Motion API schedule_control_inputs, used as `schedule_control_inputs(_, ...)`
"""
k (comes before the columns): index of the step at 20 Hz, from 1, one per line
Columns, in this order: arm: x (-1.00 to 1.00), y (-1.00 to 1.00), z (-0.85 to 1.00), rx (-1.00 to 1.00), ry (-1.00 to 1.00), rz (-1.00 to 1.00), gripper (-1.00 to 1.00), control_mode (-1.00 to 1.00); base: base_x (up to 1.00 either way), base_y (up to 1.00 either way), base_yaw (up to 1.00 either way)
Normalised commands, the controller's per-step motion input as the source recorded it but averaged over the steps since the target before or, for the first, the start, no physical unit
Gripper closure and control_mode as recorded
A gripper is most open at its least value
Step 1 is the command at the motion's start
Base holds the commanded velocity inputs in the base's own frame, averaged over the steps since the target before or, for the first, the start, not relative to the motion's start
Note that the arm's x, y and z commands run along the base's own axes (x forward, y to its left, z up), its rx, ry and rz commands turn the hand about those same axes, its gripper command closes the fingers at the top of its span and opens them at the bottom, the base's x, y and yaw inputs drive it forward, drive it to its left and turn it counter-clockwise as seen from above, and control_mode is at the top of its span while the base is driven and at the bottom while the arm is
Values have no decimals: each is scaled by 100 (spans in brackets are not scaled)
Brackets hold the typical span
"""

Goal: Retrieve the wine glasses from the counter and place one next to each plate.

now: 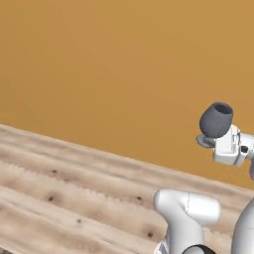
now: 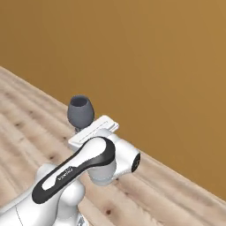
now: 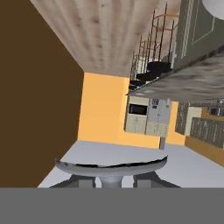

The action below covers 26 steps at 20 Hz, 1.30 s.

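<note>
The hand is clamping the wine glass by its stem, bowl standing just above the fingers, base below. Judged light, rigid, fragile and slippery; the stem is the proper hold, bowl kept upright during carriage.

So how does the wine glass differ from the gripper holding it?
The wine glass is dark grey and rounded; the gripper white and boxy. The glass stands near upright, while the gripper reaches in sideways at its stem. Both hang above the wooden floor.
</note>
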Motion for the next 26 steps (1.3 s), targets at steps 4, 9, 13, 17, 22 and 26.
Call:
schedule_control_inputs(4,0,0,0,0,0,0,100,100,100,-36,28)
schedule_control_inputs(9,0,0,0,0,0,0,100,100,100,-16,65)
schedule_control_inputs(13,0,0,0,0,0,0,100,100,100,-7,84)
schedule_control_inputs(17,0,0,0,0,0,0,100,100,92,-5,88)
schedule_control_inputs(22,0,0,0,0,0,0,100,100,95,-23,80)
schedule_control_inputs(26,0,0,0,0,0,0,100,100,100,-73,52)
